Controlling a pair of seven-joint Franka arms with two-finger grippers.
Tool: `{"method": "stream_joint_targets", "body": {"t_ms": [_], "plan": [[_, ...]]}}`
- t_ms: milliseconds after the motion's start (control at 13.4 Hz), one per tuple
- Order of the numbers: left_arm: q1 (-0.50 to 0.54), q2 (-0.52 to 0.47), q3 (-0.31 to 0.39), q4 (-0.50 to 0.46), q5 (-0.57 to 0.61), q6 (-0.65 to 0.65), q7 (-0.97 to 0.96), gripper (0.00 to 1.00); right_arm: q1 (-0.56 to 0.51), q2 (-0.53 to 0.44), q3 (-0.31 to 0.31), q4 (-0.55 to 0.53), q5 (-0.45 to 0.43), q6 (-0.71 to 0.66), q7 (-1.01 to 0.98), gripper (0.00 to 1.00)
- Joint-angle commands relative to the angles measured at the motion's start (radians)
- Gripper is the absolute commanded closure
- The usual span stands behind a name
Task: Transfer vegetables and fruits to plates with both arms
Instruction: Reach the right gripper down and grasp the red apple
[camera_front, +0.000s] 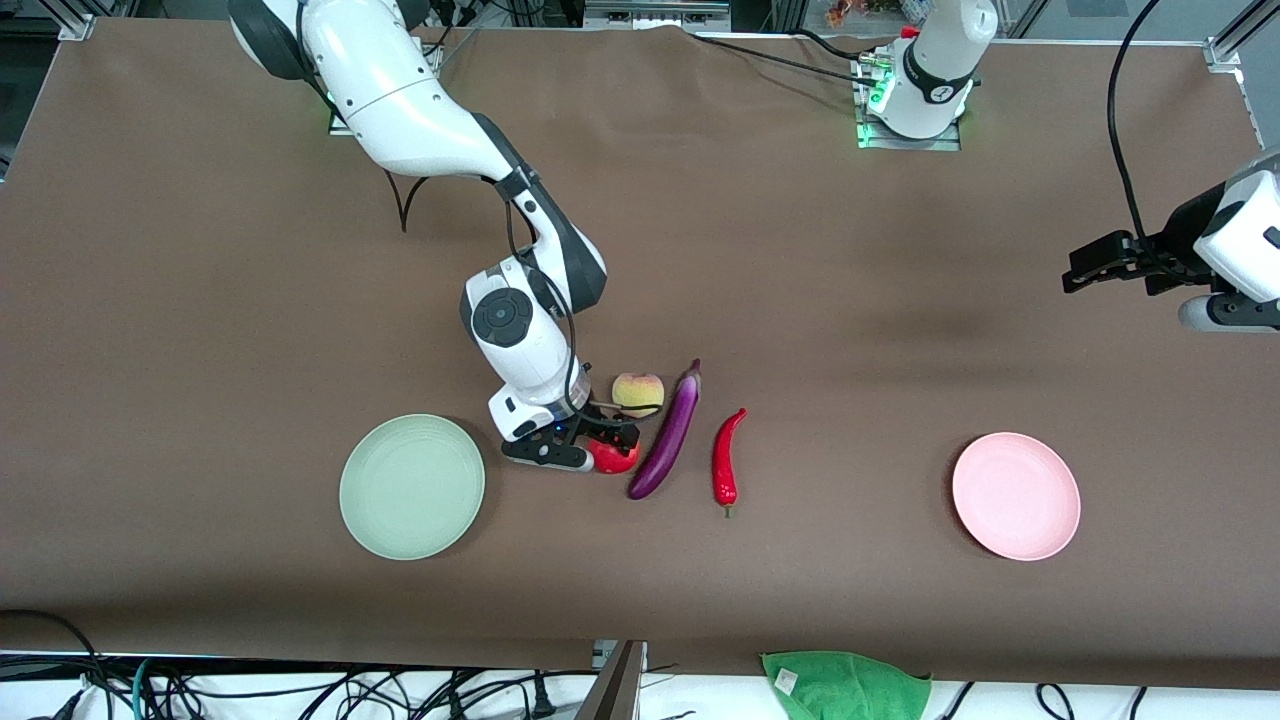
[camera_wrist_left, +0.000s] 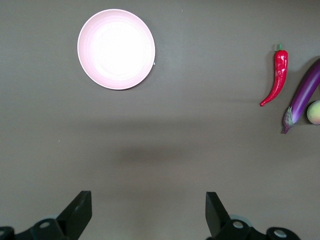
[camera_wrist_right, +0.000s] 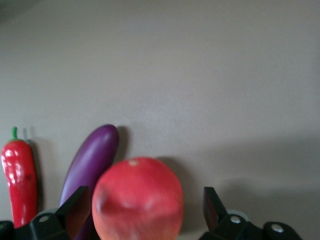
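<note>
Right gripper (camera_front: 598, 447) is down low at the red pomegranate-like fruit (camera_front: 615, 457), its fingers (camera_wrist_right: 75, 207) spread wide with the fruit sitting between them; no squeeze on it, gaps show on both sides in the right wrist view. That fruit rests on the brown table (camera_front: 800, 300), just beside the purple eggplant (camera_front: 667, 438), and the peach (camera_front: 638, 392) lies a little farther from the front camera, touching or nearly touching the eggplant's stem end. Red chili pepper (camera_front: 726, 462) lies next along, toward the left arm's end. Pale green plate (camera_front: 412, 486) sits near the right gripper, toward the right arm's end. Pale pink plate (camera_front: 1016, 495) sits well apart from the produce. Left gripper (camera_front: 1085, 268) waits high over bare table, fingers (camera_wrist_left: 77, 212) wide apart, holding nothing.
</note>
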Motion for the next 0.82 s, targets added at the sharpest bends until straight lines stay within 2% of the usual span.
{"method": "stream_joint_targets", "body": {"t_ms": [0, 298, 372, 447, 670, 745], "plan": [[-0.009, 0.017, 0.006, 0.018, 0.017, 0.0, -0.001, 0.0, 0.007, 0.072, -0.007, 0.07, 0.01, 0.054, 0.014, 0.0], [-0.009, 0.051, 0.006, 0.019, 0.004, 0.001, -0.042, 0.0, 0.021, 0.079, -0.007, 0.061, 0.011, 0.063, 0.021, 0.0], [-0.009, 0.052, 0.006, 0.019, 0.004, 0.006, -0.079, 0.0, 0.021, 0.079, -0.007, 0.061, 0.011, 0.063, 0.021, 0.03], [-0.009, 0.066, 0.006, 0.019, 0.004, 0.007, -0.108, 0.0, 0.02, 0.077, -0.008, 0.061, 0.01, 0.063, 0.011, 0.17], [-0.01, 0.107, 0.005, 0.022, 0.004, 0.007, -0.113, 0.0, 0.001, 0.06, -0.01, 0.065, 0.007, 0.032, -0.005, 0.79], [-0.026, 0.126, -0.003, 0.028, 0.004, 0.007, -0.11, 0.0, -0.002, 0.056, -0.011, 0.07, 0.005, 0.003, -0.022, 0.88]]}}
